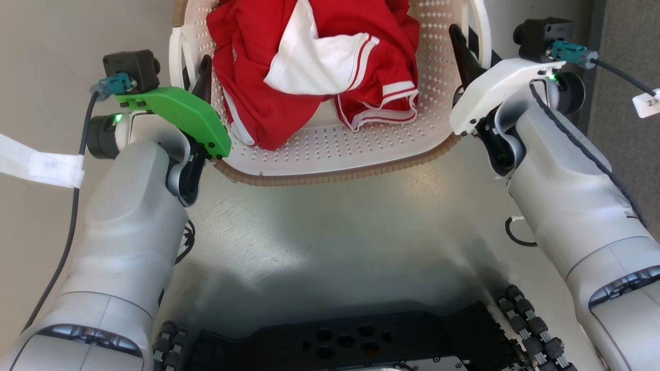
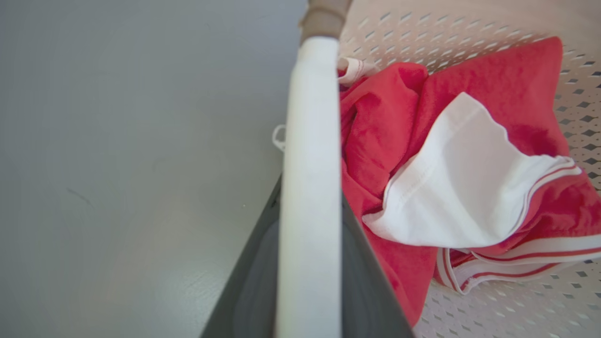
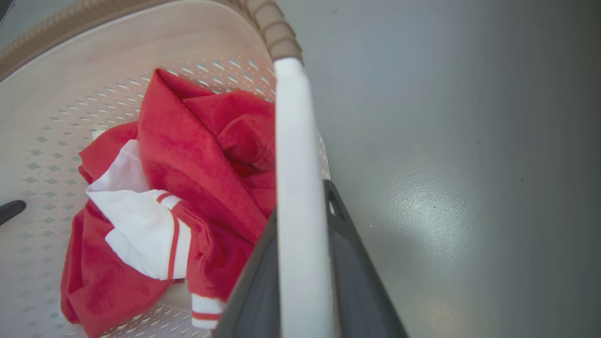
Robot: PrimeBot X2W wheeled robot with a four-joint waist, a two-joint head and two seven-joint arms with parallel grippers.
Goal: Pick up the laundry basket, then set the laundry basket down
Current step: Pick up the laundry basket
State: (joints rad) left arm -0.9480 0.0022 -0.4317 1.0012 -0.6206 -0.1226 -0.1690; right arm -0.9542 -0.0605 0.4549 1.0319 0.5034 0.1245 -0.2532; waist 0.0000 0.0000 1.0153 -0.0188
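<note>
The laundry basket (image 1: 330, 149) is cream with perforated sides and a brown woven-look rim (image 1: 319, 178). It sits at the top of the head view, with a red and white garment (image 1: 247, 103) inside it. My left gripper (image 1: 193, 72) is shut on the basket's white left handle (image 1: 178, 56); in the left wrist view that handle (image 2: 310, 141) runs between the dark fingers (image 2: 253, 263). My right gripper (image 1: 472, 46) is shut on the white right handle (image 1: 483, 31), and that handle (image 3: 296, 141) lies between its fingers (image 3: 357, 272). Whether the basket touches the floor is unclear.
Grey smooth floor (image 1: 330, 247) lies between the basket and my dark wheeled base (image 1: 350, 340). A white label hangs on my left arm's cable at the left. Darker carpet (image 1: 626, 46) borders the right side.
</note>
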